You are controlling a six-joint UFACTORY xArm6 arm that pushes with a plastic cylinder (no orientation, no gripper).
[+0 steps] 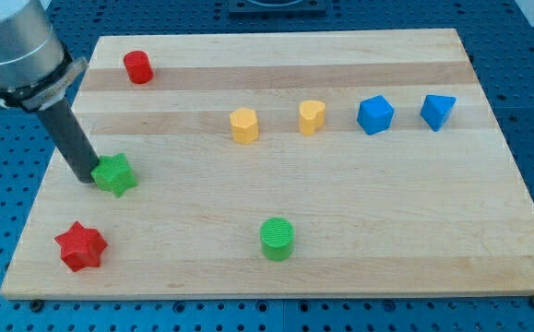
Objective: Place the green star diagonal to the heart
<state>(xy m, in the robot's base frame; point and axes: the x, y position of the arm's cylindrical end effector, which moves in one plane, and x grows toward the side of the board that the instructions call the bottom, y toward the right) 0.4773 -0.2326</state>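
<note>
The green star (116, 174) lies on the wooden board (359, 221) at the view's left. My tip (89, 176) is right at the star's left side, touching it or nearly so. The yellow heart (312, 117) stands in the upper middle of the board, far to the right of the star and a little higher in the view.
A yellow hexagon (243, 125) sits left of the heart. A blue cube-like block (375, 115) and a blue triangular block (438, 111) sit to its right. A red cylinder (138, 67) is at top left, a red star (81, 245) at bottom left, a green cylinder (277, 239) at bottom middle.
</note>
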